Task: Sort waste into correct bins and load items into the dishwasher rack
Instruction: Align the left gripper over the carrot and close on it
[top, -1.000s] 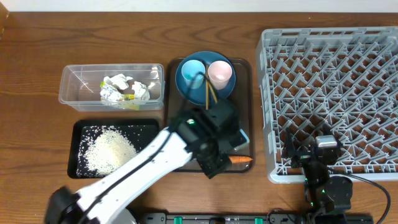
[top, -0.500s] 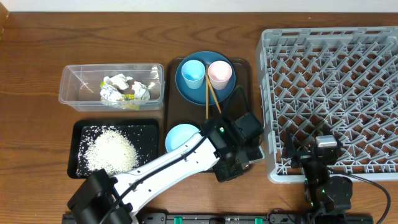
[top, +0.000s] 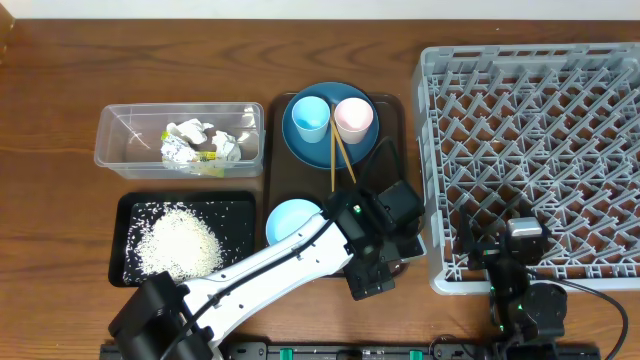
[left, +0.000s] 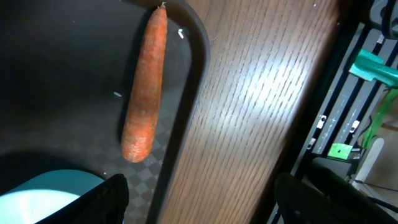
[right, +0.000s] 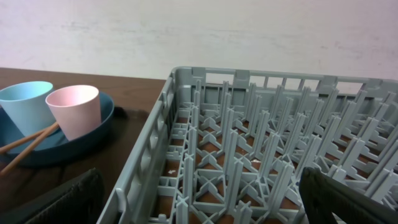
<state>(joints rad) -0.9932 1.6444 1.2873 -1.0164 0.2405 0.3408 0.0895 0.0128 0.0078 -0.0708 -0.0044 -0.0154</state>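
In the left wrist view the small orange carrot (left: 147, 84) lies on the brown serving tray (left: 62, 74) beside its rim, ahead of my fingertips and not between them. My left gripper (left: 202, 208) is open and hovers over the tray's near right corner (top: 383, 258), hiding the carrot from overhead. The light blue bowl (top: 292, 220) sits just left of it. The blue plate (top: 330, 140) carries the light blue cup (top: 308, 115), pink cup (top: 353, 117) and chopsticks (top: 338, 160). My right gripper (right: 202, 205) stands open and empty over the grey rack's (top: 535, 150) near left corner.
The clear tub (top: 120, 140) at the left holds crumpled paper (top: 185, 140) and a wrapper. The black tray (top: 235, 215) in front of it holds a heap of rice (top: 180, 242). Bare wooden table (left: 249, 112) separates the serving tray from the rack.
My left arm has swung right from over the bowl to the tray's near right corner. It now covers the carrot and leaves the bowl in view. The right arm has not moved.
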